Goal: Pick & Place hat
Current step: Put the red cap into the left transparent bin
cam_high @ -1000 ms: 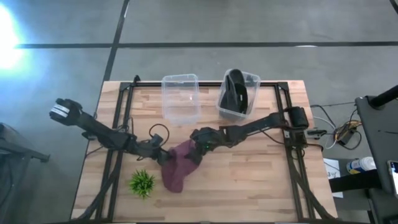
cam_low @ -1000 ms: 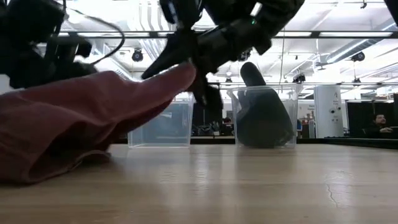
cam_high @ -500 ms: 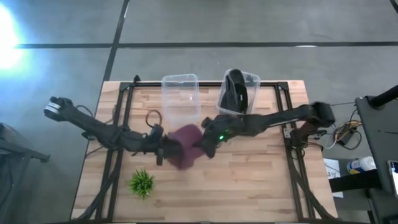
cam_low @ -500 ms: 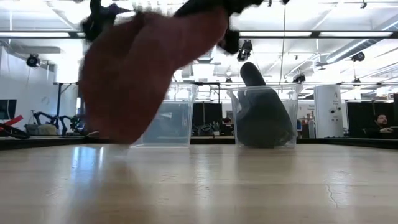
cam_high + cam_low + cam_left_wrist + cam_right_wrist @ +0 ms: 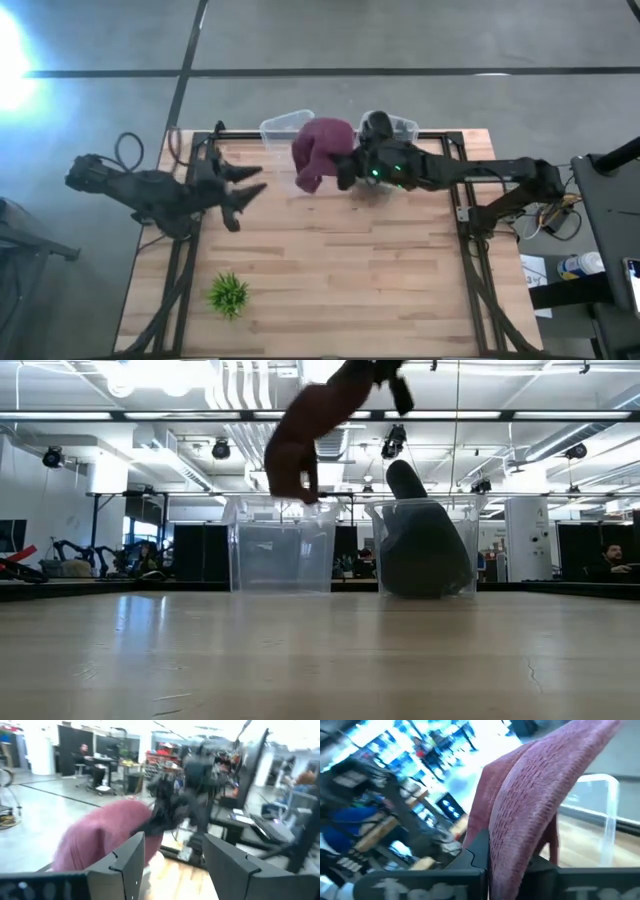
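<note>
The maroon knitted hat (image 5: 320, 150) is in the air over the empty clear bin (image 5: 285, 132) at the table's far edge. In the low view the hat (image 5: 298, 442) hangs just above the bin's rim (image 5: 280, 505). My right gripper (image 5: 350, 166) is shut on the hat and reaches in from the table's right. My left gripper (image 5: 246, 183) is open and empty at the table's left, apart from the hat. Its wrist view shows the hat (image 5: 102, 837) beyond its spread fingers. My right gripper pinches a fold of the hat's knit (image 5: 517, 845) between its two fingers, at the hat's right side (image 5: 340, 160). The fingers come about level from the table's right. The hat is lifted clear of the table and droops slack past the fingers, over the clear bin.
A second clear bin (image 5: 392, 150) at the far edge holds long dark items (image 5: 420, 540), right beside my right gripper. A small green plant (image 5: 228, 295) stands at the near left. Bare wooden table (image 5: 380, 280) lies in the middle and near right.
My right gripper has lifted the hat off the table and carried it up and toward the far edge, over the clear bin. The hat, once spread on the table, now hangs bunched. My left gripper has come away from the hat and drawn back toward the table's far left.
</note>
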`<action>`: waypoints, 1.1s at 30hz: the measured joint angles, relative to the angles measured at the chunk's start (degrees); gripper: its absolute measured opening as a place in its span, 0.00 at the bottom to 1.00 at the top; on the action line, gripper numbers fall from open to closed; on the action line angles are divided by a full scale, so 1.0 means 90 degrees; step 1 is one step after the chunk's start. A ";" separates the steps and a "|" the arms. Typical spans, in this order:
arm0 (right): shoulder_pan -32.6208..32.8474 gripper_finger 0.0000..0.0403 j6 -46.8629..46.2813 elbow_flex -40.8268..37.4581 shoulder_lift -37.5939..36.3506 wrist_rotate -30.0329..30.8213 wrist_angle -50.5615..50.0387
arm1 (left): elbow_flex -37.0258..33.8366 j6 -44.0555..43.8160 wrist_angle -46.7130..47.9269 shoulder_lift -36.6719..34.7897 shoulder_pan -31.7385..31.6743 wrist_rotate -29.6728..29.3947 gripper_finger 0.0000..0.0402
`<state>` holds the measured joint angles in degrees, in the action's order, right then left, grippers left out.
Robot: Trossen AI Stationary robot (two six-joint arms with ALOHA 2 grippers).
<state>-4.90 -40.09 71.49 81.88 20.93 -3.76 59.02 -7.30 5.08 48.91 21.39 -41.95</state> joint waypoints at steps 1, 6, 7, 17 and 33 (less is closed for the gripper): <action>-0.0120 0.03 -0.0010 0.0054 0.0183 -0.0148 0.0036 | 0.0018 -0.0007 0.0045 -0.0093 0.0000 -0.0105 0.48; -0.0576 0.03 0.0177 0.0632 0.0835 -0.1521 0.0433 | -0.0020 -0.0251 0.0180 -0.0499 0.0000 -0.0415 0.48; -0.0612 0.03 0.0119 0.0752 0.0886 -0.1750 0.0287 | -0.0021 -0.0370 0.0166 -0.0511 0.0000 -0.0427 0.48; -0.1056 0.03 0.1629 0.2556 0.1370 -0.1040 -0.1457 | -0.0034 -0.0572 0.0217 -0.0366 0.0005 -0.0660 0.48; -0.1770 0.03 0.0876 0.5229 0.4795 -0.3500 -0.4533 | -0.0034 -0.1230 0.0204 -0.0292 0.0141 -0.0908 0.48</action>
<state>-20.83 -32.21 118.55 125.03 -10.57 -44.55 58.72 -18.37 6.92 46.28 22.66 -50.13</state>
